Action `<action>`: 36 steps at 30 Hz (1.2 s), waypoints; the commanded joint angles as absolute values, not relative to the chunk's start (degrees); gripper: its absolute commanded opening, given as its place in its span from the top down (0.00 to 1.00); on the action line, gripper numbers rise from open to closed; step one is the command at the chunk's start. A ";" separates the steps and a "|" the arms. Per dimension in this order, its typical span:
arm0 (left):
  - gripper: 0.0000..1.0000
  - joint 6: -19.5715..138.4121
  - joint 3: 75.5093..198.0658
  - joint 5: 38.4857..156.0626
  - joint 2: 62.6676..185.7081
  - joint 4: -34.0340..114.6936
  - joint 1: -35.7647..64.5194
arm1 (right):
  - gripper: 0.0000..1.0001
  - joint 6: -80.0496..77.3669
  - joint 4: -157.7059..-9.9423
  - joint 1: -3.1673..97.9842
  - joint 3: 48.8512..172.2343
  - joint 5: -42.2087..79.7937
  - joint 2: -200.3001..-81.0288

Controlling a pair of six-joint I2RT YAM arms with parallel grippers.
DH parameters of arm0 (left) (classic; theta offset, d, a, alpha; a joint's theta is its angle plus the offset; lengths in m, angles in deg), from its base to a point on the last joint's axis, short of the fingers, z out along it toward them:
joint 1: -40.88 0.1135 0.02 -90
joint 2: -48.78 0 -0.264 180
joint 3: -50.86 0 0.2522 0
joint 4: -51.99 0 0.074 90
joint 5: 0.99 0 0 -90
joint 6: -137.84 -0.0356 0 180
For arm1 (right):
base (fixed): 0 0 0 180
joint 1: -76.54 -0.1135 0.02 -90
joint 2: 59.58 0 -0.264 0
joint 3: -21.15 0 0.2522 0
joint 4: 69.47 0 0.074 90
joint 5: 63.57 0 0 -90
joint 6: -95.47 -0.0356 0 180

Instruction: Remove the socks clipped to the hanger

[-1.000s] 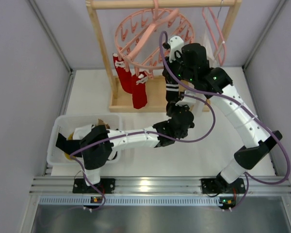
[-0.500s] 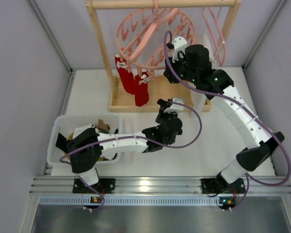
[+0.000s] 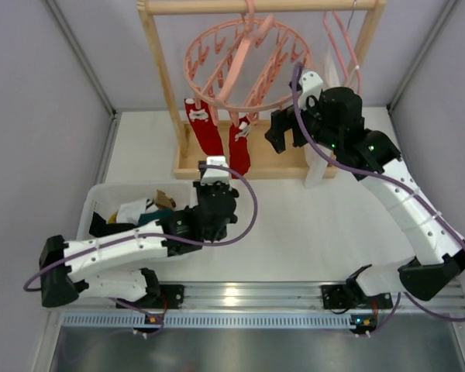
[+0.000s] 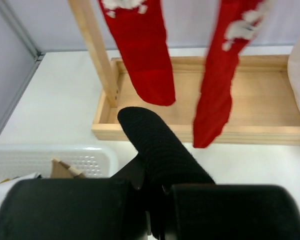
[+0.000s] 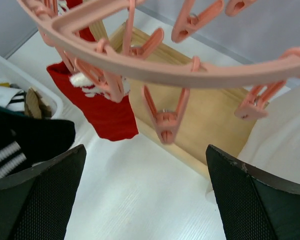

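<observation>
Two red socks hang from clips on the near-left rim of the round pink hanger, which is hooked on the top bar of the wooden rack. Their toes dangle over the rack's tray-like base. A third, the black sock, is free of the hanger and pinched at one end between the closed fingers of the left gripper. In the left wrist view its loose end stands up in front of the base's near edge, just below the left red one's toe. The left gripper sits at the right end of the white bin, which holds a mixed heap of fabric. The right gripper is spread wide with nothing between its fingers. It hovers below the ring's near-right rim, facing a row of dangling pink clips. Just right of it a white cloth hangs by the rack's right post, above the table, and a plain pink clothes hanger hangs at the rack's right end.
</observation>
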State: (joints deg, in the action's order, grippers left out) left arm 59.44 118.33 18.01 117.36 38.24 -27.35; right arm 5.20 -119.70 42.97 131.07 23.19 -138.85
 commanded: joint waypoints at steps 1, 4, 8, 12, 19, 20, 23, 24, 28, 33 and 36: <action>1.00 66.99 118.32 14.31 110.58 24.01 -27.06 | 0.00 2.66 -114.52 43.49 127.03 21.25 -132.54; 1.00 67.35 117.88 8.35 105.13 20.04 -26.80 | 0.01 1.43 -113.73 43.58 123.42 20.72 -128.50; 1.00 64.11 116.91 3.85 96.44 19.94 -24.26 | 0.01 -0.06 -112.24 43.49 118.50 20.72 -122.71; 1.00 60.94 116.91 1.12 91.86 20.03 -18.64 | 0.01 -0.94 -111.88 43.49 115.16 20.55 -119.97; 1.00 67.40 114.54 11.45 90.88 18.12 -9.68 | 0.01 -3.14 -110.39 43.49 113.40 18.71 -117.94; 1.00 72.40 114.71 14.80 91.66 13.66 -8.01 | 0.00 -3.23 -110.47 43.49 113.39 18.44 -117.86; 1.00 80.17 113.06 30.74 92.90 9.84 3.40 | 0.01 -3.49 -110.47 43.49 112.96 17.82 -117.16; 1.00 81.40 111.92 34.13 93.08 9.84 6.57 | 0.01 -3.49 -110.56 43.49 112.61 17.65 -116.98; 1.00 90.79 107.00 39.45 92.04 6.15 17.75 | 0.01 -2.79 -111.09 43.49 111.64 17.56 -115.93; 1.00 95.04 103.29 34.79 84.04 4.48 18.29 | 0.01 -2.17 -110.83 43.49 110.58 18.17 -115.75; 0.93 97.66 102.41 33.65 82.27 2.55 19.86 | 0.00 -3.22 -109.17 43.58 109.44 17.04 -116.10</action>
